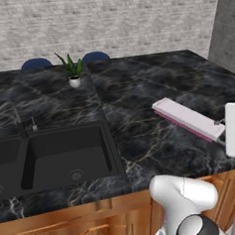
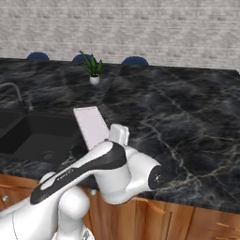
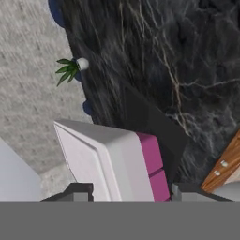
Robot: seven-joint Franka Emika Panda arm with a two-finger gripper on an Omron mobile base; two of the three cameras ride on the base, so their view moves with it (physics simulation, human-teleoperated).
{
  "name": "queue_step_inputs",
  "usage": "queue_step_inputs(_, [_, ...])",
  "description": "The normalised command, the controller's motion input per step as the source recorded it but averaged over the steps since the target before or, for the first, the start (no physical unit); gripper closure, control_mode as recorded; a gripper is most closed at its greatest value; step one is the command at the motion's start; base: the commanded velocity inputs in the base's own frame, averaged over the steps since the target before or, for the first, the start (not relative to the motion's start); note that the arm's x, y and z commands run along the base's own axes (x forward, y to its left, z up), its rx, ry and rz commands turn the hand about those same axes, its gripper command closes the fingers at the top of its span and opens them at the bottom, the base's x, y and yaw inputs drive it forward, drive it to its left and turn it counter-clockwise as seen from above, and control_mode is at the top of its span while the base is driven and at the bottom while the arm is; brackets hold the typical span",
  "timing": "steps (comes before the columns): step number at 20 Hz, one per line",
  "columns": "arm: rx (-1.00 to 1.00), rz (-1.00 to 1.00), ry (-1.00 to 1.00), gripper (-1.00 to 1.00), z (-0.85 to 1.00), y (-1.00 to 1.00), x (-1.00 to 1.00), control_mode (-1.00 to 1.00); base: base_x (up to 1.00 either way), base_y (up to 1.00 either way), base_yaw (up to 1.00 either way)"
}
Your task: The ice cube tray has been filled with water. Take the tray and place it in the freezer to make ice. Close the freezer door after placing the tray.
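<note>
The ice cube tray (image 1: 188,118) is a thin pale slab with a magenta edge, held over the black marble counter (image 1: 137,88) right of the sink. My gripper (image 1: 221,127) is shut on the tray's near end. In the hand view the tray (image 3: 117,164) sits between the two fingertips of my gripper (image 3: 131,192) and the black sink shows beyond it. From the right base view the tray (image 2: 91,125) reaches out from my hand (image 2: 118,134) toward the plant. The freezer door is out of view.
A black sink (image 1: 62,155) with a faucet (image 1: 10,114) lies to the left. A small potted plant (image 1: 73,73) stands at the back. Blue chair backs (image 1: 94,56) show behind the counter. A tall grey panel (image 1: 225,27) rises at the far right. Wooden cabinets (image 1: 97,225) are below.
</note>
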Motion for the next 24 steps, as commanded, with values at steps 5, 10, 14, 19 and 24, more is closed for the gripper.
queue_step_inputs(5, [0.01,0.04,0.0,1.0,0.2,0.57,0.0,-1.0,0.0,0.0,0.0])
queue_step_inputs(10, [0.0,0.03,0.0,1.0,0.04,0.57,-0.01,-1.0,0.0,0.0,0.0])
queue_step_inputs(14, [-0.03,0.0,0.0,1.0,0.0,0.4,0.0,-1.0,0.0,0.0,0.0])
queue_step_inputs(19, [-0.14,0.0,0.0,1.0,0.0,0.26,0.0,-1.0,0.0,0.0,0.0])
queue_step_inputs(24, [-0.16,0.0,0.0,1.0,0.0,0.28,0.0,-1.0,0.0,0.0,0.0])
